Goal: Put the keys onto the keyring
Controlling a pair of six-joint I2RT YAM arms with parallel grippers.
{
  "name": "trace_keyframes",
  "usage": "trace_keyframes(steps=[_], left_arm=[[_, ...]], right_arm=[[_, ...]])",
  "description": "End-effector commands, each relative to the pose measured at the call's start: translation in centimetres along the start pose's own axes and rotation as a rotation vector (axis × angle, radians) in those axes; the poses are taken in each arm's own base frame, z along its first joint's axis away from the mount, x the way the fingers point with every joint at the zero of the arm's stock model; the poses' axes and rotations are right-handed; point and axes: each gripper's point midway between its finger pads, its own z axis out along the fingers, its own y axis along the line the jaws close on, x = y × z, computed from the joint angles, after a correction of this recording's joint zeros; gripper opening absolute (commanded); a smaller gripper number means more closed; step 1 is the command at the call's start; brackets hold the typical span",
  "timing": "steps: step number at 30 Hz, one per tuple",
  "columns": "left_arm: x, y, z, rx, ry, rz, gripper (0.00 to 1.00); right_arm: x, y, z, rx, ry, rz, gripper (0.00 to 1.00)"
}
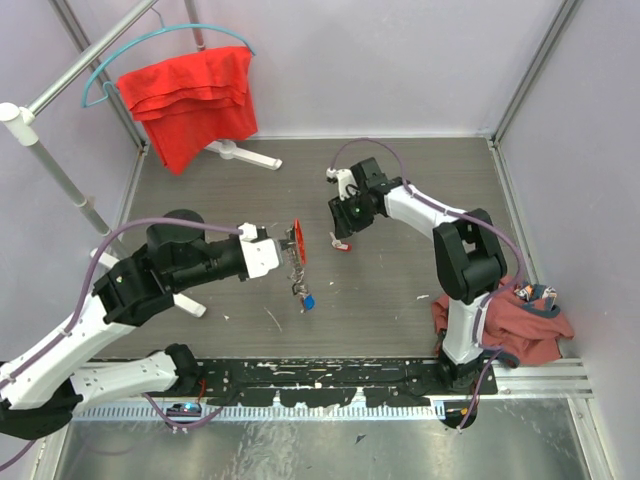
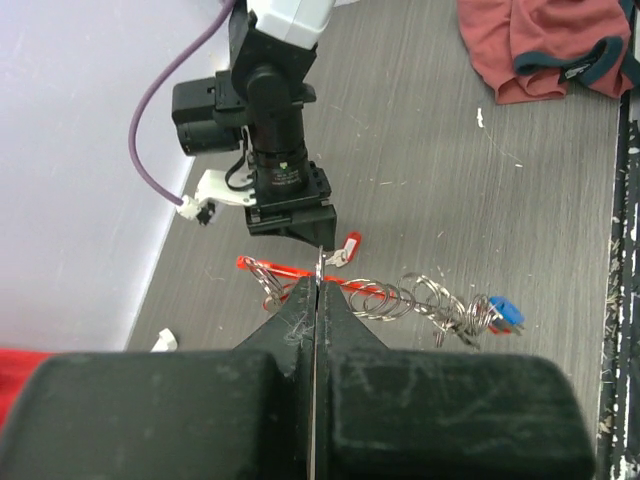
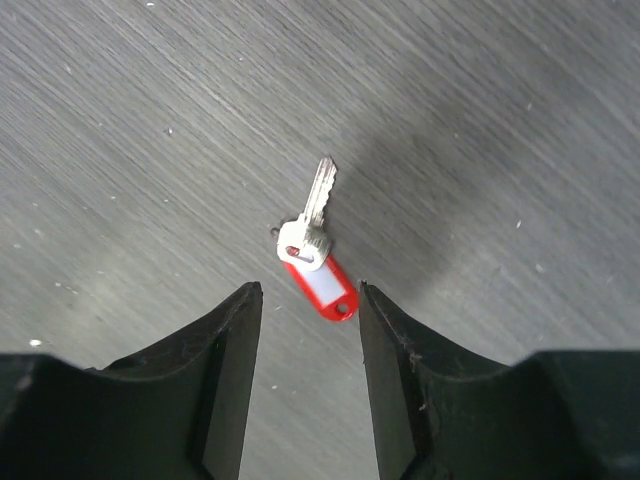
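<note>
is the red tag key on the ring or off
Off: the red-tag key lies on the table below the right gripper, apart from the ring bunch held by the left gripper.

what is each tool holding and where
Left tool pinches the keyring chain by one thin metal ring. Right tool, open over the red-tagged key, holds nothing.

The worktop (image 1: 420,190) is grey, streaked with fine wood grain and flecked with white. At eleven o'clock a bright red cloth (image 1: 190,100) drapes over a teal hanger (image 1: 150,45). At four o'clock lies a dusty-red garment (image 1: 510,325) edged in dark teal. The lone key (image 3: 318,200) is silver, its tag (image 3: 322,285) red with a white label window. The rings (image 2: 420,298) are shiny silver, with a blue tag (image 2: 505,312) at one end and a red tag (image 2: 275,268) at the other. The left arm (image 1: 100,310) and right arm (image 1: 440,215) are white and black, trailing purple cables (image 1: 110,255). The left end effector (image 2: 317,290) and right end effector (image 3: 306,290) are matt black. The walls (image 1: 400,60) are pale lilac.
</note>
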Motion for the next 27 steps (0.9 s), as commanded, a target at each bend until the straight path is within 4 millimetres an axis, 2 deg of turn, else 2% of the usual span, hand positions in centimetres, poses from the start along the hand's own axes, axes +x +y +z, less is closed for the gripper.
trace_keyframes(steps=[1, 7, 16, 27], left_arm=[[-2.3, 1.1, -0.8, -0.026, -0.076, 0.084, 0.00], [-2.2, 1.0, -0.6, -0.010, -0.057, 0.092, 0.00], [-2.2, 0.9, -0.5, 0.011, -0.040, 0.091, 0.00], [-2.2, 0.8, -0.6, 0.015, -0.041, 0.089, 0.00]], right_arm=[[-2.2, 0.8, 0.1, -0.048, -0.026, -0.222, 0.50], [-1.3, 1.6, 2.1, -0.080, 0.037, -0.300, 0.50], [-0.7, 3.2, 3.4, -0.115, 0.073, -0.355, 0.51], [-0.4, 1.9, 4.1, -0.018, 0.110, -0.382, 0.38]])
